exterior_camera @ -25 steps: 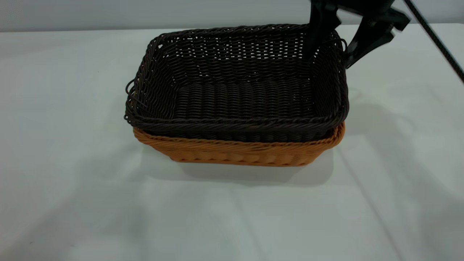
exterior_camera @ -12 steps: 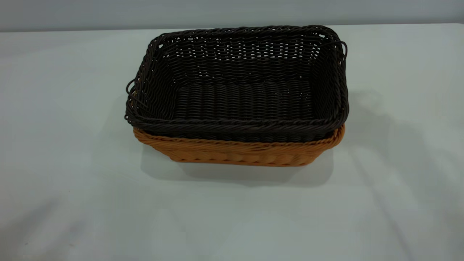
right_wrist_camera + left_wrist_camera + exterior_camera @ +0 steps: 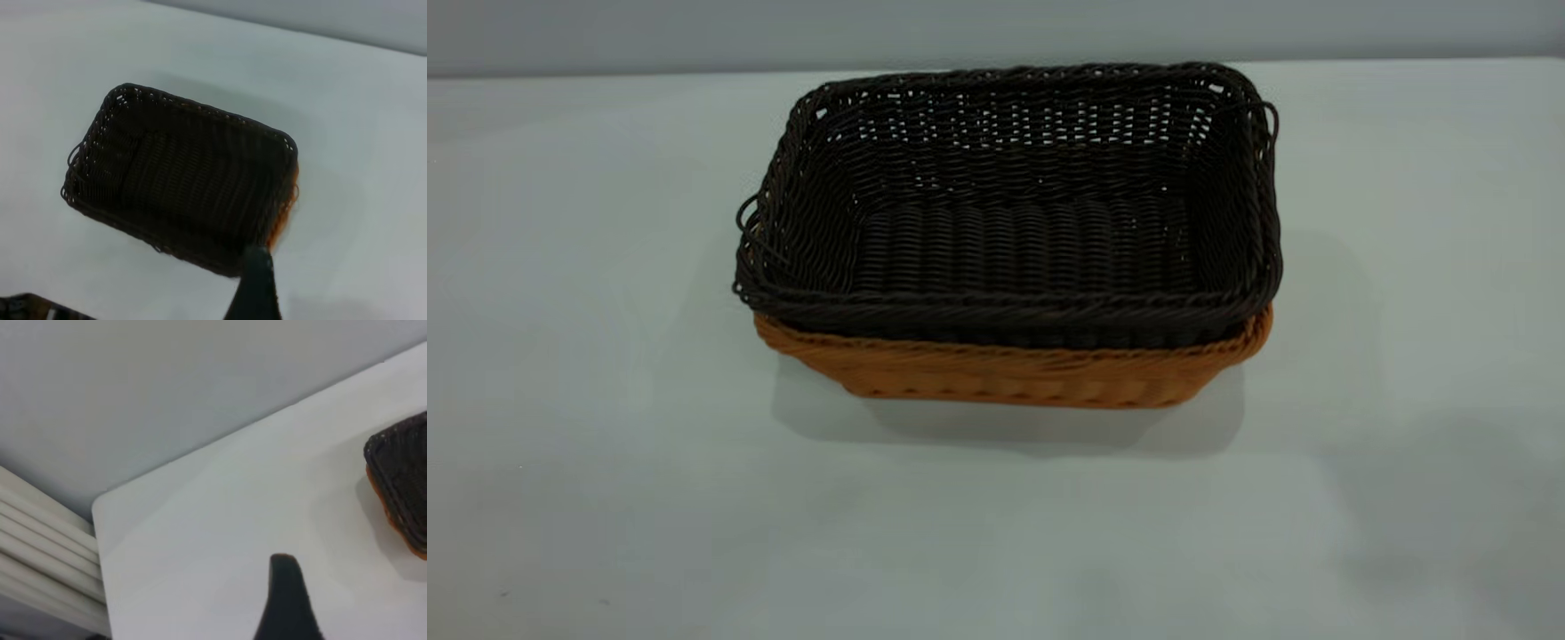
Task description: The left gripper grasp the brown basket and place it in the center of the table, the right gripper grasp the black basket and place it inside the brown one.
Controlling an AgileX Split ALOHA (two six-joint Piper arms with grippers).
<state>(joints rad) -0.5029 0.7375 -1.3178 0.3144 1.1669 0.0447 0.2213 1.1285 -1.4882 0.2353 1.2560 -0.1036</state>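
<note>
The black basket sits nested inside the brown basket near the middle of the table. Only the brown basket's front wall and rim show beneath it. Neither gripper is in the exterior view. In the right wrist view my right gripper is high above the table, beside a short end of the black basket, with a strip of the brown basket showing there. In the left wrist view my left gripper hangs over bare table, well apart from the black basket.
The table's far edge meets a pale wall. The left wrist view shows a table corner with white ribbed panels beyond it. A dark object shows in a corner of the right wrist view.
The right gripper, which straddled the black basket's right wall one second ago, has let go and left the exterior view. The nested baskets have not moved.
</note>
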